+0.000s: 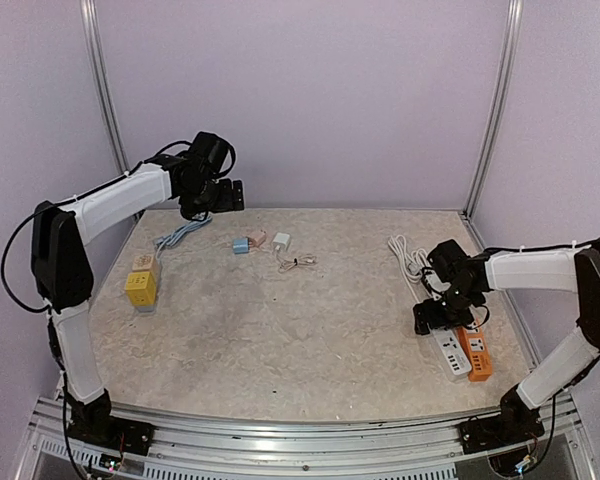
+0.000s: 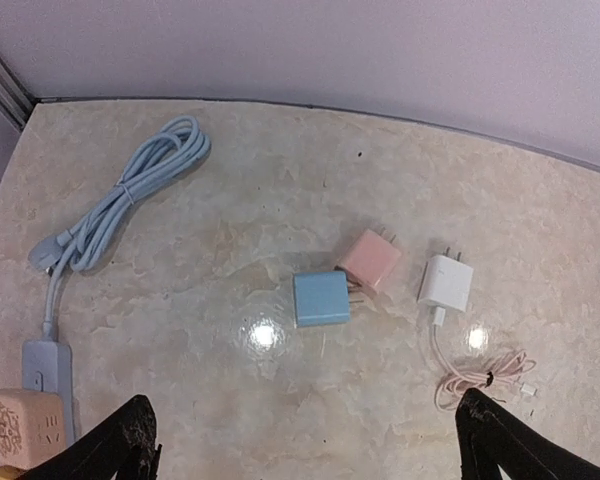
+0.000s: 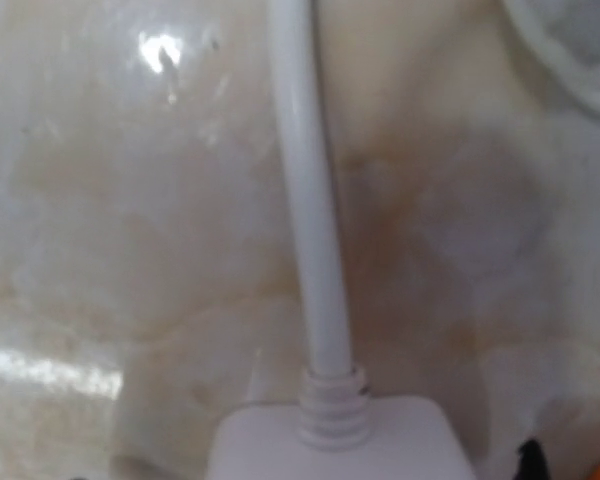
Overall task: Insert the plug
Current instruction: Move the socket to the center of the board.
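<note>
Three plugs lie at the back of the table: a blue plug point(image 1: 240, 245), a pink plug point(image 1: 257, 238) and a white plug point(image 1: 281, 241) with a thin coiled cable point(image 1: 298, 262). My left gripper point(image 1: 212, 200) hangs high above them, open and empty. In the left wrist view its fingertips point(image 2: 120, 445) stand far apart, with the blue plug point(image 2: 321, 298), the pink plug point(image 2: 371, 260) and the white plug point(image 2: 446, 282) beyond them. My right gripper point(image 1: 432, 318) sits low over the cord end of a white power strip point(image 1: 450, 352). The strip end point(image 3: 340, 440) shows at the bottom of the right wrist view, with a dark fingertip point(image 3: 528, 460) beside it.
An orange power strip point(image 1: 477, 352) lies right of the white one, whose white cord point(image 1: 410, 258) coils behind. A yellow cube socket point(image 1: 140, 288) stands at the left with a grey-blue cable bundle point(image 2: 130, 190). Frame posts rise at the back corners.
</note>
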`<action>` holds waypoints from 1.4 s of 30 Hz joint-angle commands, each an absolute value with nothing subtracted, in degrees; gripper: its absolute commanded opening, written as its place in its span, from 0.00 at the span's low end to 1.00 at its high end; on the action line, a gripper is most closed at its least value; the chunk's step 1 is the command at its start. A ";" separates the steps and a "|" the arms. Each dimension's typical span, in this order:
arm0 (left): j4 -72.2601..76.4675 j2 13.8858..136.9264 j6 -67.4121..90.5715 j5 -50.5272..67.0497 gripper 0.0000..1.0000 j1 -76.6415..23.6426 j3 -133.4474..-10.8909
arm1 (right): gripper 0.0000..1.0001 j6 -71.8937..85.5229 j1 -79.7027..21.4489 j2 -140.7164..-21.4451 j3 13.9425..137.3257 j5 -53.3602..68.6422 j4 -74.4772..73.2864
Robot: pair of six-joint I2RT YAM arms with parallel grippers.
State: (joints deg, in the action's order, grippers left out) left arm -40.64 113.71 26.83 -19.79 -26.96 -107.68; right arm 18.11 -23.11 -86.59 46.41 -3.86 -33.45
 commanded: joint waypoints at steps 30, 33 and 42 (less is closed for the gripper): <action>-37.78 88.00 37.69 -23.33 0.99 -37.38 -77.17 | 0.24 26.08 -29.84 -129.58 98.75 -1.00 -35.20; -38.40 87.98 38.12 -23.82 0.99 -37.96 -76.84 | 0.28 28.45 -32.27 -133.05 104.46 -0.65 -35.90; -38.23 87.56 38.24 -24.60 0.99 -38.31 -75.63 | 0.65 28.80 -34.99 -126.58 94.59 2.99 -31.26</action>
State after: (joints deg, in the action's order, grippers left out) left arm -37.54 89.36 37.54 -23.20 -37.95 -76.93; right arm 27.81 -34.17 -131.17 102.85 -0.12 -34.65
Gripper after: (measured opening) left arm 0.990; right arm 0.627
